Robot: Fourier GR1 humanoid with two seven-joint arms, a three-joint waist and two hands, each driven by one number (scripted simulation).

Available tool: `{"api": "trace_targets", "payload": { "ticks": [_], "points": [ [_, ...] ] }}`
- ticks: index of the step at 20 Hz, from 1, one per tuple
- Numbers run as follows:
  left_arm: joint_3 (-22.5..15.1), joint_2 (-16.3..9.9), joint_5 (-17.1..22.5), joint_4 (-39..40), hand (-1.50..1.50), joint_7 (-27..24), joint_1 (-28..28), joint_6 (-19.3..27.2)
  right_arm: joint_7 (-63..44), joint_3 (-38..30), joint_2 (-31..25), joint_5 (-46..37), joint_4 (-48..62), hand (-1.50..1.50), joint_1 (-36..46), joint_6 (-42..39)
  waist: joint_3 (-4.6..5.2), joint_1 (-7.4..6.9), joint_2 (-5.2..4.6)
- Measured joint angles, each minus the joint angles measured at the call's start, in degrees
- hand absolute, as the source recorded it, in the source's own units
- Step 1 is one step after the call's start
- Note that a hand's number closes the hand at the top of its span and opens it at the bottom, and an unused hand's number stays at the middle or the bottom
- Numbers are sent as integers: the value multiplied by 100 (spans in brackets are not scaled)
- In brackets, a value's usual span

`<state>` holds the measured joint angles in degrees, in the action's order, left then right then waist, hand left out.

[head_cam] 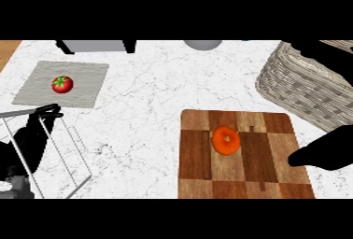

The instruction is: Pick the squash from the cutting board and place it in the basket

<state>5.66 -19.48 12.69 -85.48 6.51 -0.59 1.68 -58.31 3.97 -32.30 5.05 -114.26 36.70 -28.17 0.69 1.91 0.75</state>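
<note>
- Cutting board (265,184): wooden, patchwork of dark and light blocks, lying flat on the white marbled surface (151,93) at the lower right of the frame, reaching the bottom edge.
- Squash (225,140): orange, round, resting on the board's upper middle, touched by neither hand.
- Right hand (324,151): black, entering from the right edge, its tip over the board's right rim, near the squash but apart from it. Only a dark outline shows, so I cannot tell how its fingers are set.
- Left hand (31,133): black, at the lower left of the frame, partly behind a wire rack (59,154). Finger position cannot be told; it holds nothing visible.
- Basket (303,88): woven wicker, at the upper right, just above the board's top right corner, partly cut off by the frame and partly covered by a dark shape.
- Tomato (62,84): red with a green top, sitting on a grey cloth mat (86,79) at the upper left, well apart from the board.
- Top edge: a grey box-like object (96,45) and a rounded grey object (202,44), both only partly in frame.
</note>
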Motion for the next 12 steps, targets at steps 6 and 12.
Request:
{"api": "trace_targets", "payload": {
  "ticks": [6,12],
  "points": [
    [-29,50,-42,23,0,69,-90,-11,351,145,222,-703,-823,-150,-1314,162,-14,-97,-21],
    [-17,96,-123,94,0,92,-205,-20,1376,567,697,-2067,-627,-150,-2188,780,-23,-185,-46]
  ]
}}
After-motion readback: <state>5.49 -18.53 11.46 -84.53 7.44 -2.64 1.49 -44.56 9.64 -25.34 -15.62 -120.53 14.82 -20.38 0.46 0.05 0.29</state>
